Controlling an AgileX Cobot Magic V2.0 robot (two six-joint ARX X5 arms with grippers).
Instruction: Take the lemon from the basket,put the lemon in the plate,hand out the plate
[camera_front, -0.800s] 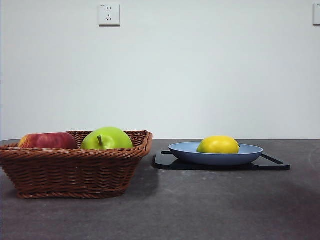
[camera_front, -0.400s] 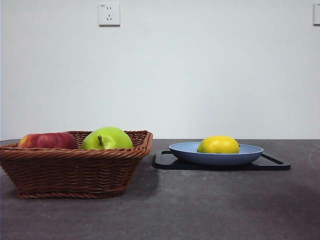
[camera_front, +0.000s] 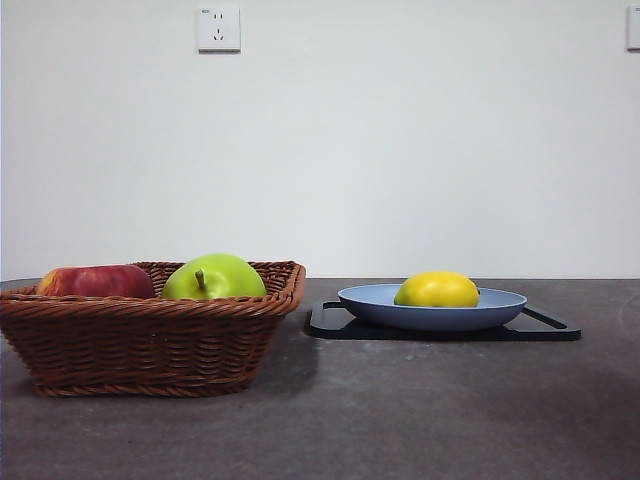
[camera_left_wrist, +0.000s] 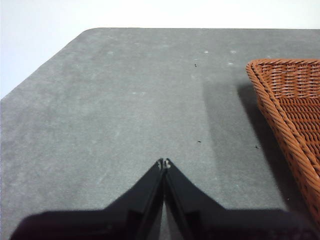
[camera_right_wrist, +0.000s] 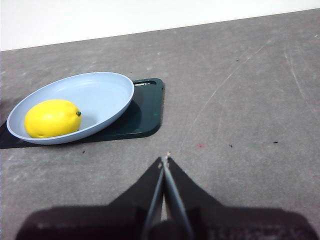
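Observation:
The yellow lemon lies in the light-blue plate, which sits on a flat black tray at the right of the front view. The right wrist view shows the lemon in the plate too. The brown wicker basket stands at the left. My left gripper is shut and empty over bare table beside the basket's rim. My right gripper is shut and empty, apart from the plate. Neither arm shows in the front view.
A green apple and a red apple lie in the basket. A wall socket is on the white wall behind. The dark grey table runs between basket and tray.

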